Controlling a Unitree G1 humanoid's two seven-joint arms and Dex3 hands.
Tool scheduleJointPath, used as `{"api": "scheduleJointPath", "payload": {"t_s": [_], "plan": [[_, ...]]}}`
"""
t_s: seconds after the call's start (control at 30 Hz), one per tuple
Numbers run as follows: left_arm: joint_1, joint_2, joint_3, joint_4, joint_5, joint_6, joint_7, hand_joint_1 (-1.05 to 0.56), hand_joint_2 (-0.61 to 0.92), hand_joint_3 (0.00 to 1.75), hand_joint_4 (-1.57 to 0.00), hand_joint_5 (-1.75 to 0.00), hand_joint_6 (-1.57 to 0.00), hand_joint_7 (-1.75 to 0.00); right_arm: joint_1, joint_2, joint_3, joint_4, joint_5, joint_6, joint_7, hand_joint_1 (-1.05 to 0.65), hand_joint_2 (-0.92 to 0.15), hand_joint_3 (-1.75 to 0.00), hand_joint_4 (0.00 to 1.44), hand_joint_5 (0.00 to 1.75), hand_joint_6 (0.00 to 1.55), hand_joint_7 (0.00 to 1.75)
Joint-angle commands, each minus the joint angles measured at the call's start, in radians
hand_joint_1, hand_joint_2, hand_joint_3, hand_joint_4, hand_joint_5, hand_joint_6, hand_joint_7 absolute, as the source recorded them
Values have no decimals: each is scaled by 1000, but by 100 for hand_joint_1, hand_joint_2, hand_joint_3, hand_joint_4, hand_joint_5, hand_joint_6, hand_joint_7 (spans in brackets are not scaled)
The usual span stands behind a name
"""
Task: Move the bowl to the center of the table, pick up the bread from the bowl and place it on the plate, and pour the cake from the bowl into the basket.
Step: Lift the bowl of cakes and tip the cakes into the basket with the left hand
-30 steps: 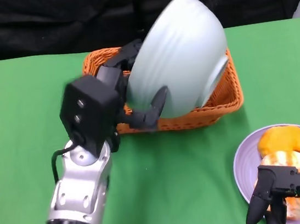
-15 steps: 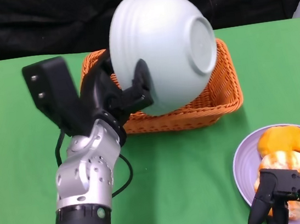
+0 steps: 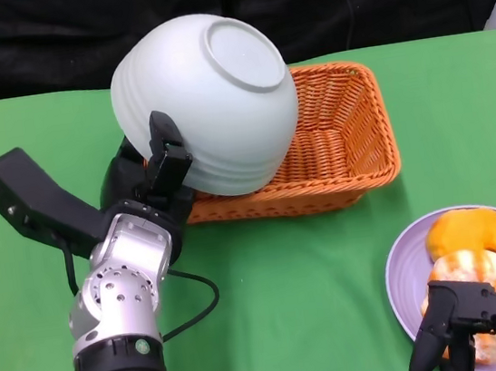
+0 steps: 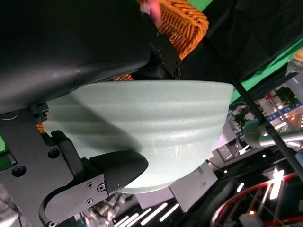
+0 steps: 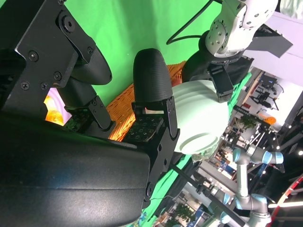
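My left hand [image 3: 151, 175] grips the pale green bowl [image 3: 208, 101] by its rim and holds it upside down over the left end of the orange wicker basket [image 3: 342, 136]. The bowl's foot ring faces up. The left wrist view shows the bowl [image 4: 147, 123] filling the picture, a finger [image 4: 113, 172] on its outer wall. The bread [image 3: 476, 251] lies on the lilac plate [image 3: 402, 279] at the lower right. My right hand [image 3: 481, 319] rests at the plate's near edge, fingers apart, holding nothing. The cake is hidden. The right wrist view catches the bowl [image 5: 201, 120] and basket [image 5: 123, 101].
Green cloth covers the table [image 3: 319, 304]; a black backdrop [image 3: 73, 35] runs along its far edge. A black cable [image 3: 195, 307] loops beside my left forearm. The basket's right half shows its bare woven floor.
My left hand has turned the bowl further over and swung it left, from tilted over the basket's middle to fully inverted over its left end. The right hand has stayed put.
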Motion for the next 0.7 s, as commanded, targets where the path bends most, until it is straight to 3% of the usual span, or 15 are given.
{"api": "scheduleJointPath", "payload": {"t_s": [0.03, 0.5, 0.7], "plan": [[-66, -46, 10, 14, -42, -23, -52, -30, 40, 158, -114, -175, -83, -175, 6, -17, 20, -8, -27, -52, 2, 16, -8, -172, 95, 170, 88, 139], [-39, 7, -6, 84, -87, -23, -362, -34, 23, 174, -113, -175, -91, -175, 1, -25, 7, -4, -9, -55, 4, 17, -7, -174, 97, 174, 88, 139], [27, 39, -51, -28, -45, -12, -425, -31, 23, 172, -112, -175, -91, -175, 0, -25, 7, -7, -8, -50, 5, 17, -7, -174, 97, 175, 88, 139]]}}
